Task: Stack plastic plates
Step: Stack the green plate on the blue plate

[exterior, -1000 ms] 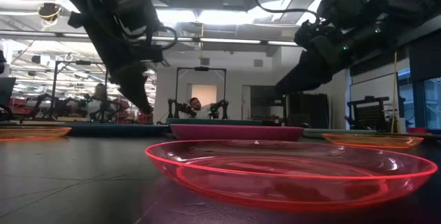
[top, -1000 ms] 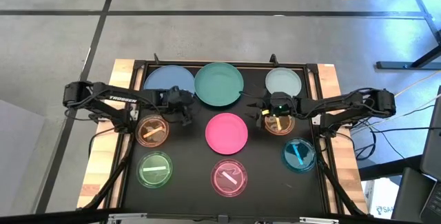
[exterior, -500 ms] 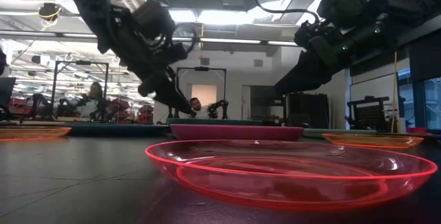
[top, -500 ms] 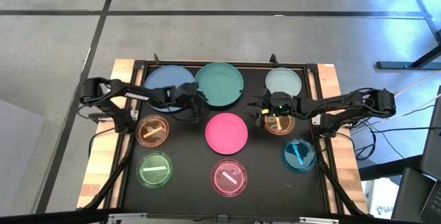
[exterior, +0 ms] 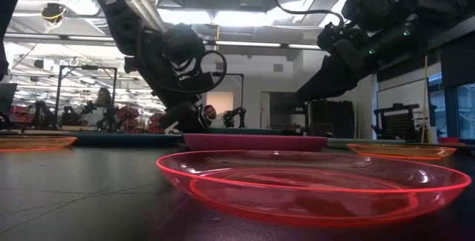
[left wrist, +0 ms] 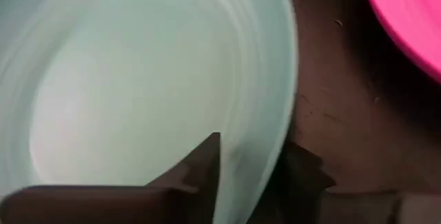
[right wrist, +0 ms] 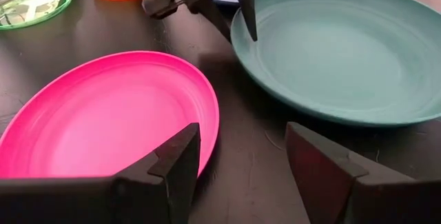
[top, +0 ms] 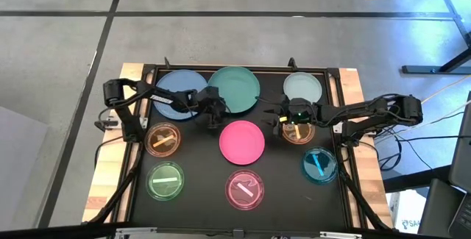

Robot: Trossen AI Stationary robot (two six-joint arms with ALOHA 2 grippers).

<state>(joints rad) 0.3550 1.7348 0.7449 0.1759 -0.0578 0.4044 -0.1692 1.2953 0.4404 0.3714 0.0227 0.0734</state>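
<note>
The opaque plates lie flat on the black table: blue (top: 180,88), teal (top: 234,90) and pale mint (top: 302,87) at the far edge, pink (top: 242,141) in the middle. My left gripper (top: 213,116) is open at the teal plate's near-left rim (left wrist: 275,114). One finger stands over the plate's inside and one outside it; this also shows in the right wrist view (right wrist: 231,14). My right gripper (top: 282,118) is open and empty, raised between the pink plate (right wrist: 110,114) and the translucent brown plate (top: 298,131). My left gripper straddles the teal plate's near-left rim (left wrist: 272,148), one finger (left wrist: 207,162) over the inside and the other (left wrist: 303,172) outside, slanting down from the table's left. Whether the fingers touch the rim, I cannot tell. The plate lies flat on the table.
Smaller translucent plates with bar marks lie nearer: orange (top: 163,139), green (top: 166,181), pink (top: 244,189) and blue (top: 319,165). Wooden strips (top: 103,187) edge the table left and right. In the low view the translucent pink plate (exterior: 312,185) fills the foreground.
My left gripper has gone toward the table's right edge and down, from over the blue plate's near rim to the teal plate's near-left rim. No plate has moved.
</note>
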